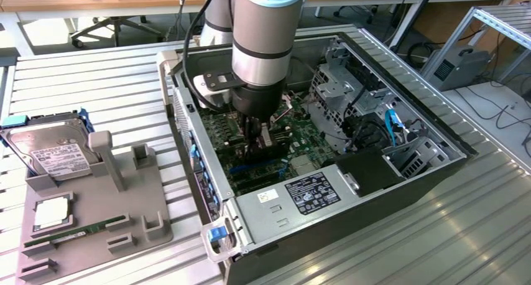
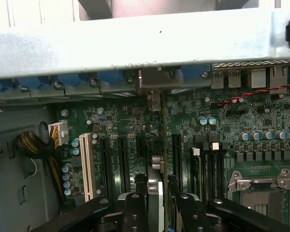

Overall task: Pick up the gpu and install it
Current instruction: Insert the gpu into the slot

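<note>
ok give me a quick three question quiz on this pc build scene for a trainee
1. True or false: the tool is down inside the open computer case, over the motherboard.
2. What does the tool hold edge-on between its fingers? A) the gpu B) the hard drive C) the RAM stick
3. In the exterior view, on which side of the case does the grey holder tray sit?

Key:
1. True
2. A; the hard drive and RAM stick lie on the tray.
3. The exterior view's left.
</note>
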Tool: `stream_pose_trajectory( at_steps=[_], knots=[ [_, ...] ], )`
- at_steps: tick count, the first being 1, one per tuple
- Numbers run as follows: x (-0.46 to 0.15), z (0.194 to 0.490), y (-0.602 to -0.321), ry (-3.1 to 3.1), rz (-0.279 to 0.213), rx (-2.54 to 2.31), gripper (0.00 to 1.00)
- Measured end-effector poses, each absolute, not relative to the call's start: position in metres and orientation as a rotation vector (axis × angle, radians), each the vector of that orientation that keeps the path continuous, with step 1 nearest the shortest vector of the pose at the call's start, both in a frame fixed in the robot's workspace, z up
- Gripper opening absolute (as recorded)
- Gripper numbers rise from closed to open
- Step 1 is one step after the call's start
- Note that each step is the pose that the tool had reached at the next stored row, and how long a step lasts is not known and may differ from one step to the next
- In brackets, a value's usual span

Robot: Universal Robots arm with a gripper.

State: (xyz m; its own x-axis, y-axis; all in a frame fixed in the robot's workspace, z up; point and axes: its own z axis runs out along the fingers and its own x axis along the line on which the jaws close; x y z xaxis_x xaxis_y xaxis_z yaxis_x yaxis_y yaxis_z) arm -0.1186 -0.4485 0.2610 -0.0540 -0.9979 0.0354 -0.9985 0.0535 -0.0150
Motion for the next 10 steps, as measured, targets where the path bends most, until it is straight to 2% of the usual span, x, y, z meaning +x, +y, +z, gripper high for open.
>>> stream_pose_trajectory(
  at_steps=[10],
  knots=[
    [-0.1186,0.2609,-0.4477,-2.227,0.056,2.194,0.27]
  ],
)
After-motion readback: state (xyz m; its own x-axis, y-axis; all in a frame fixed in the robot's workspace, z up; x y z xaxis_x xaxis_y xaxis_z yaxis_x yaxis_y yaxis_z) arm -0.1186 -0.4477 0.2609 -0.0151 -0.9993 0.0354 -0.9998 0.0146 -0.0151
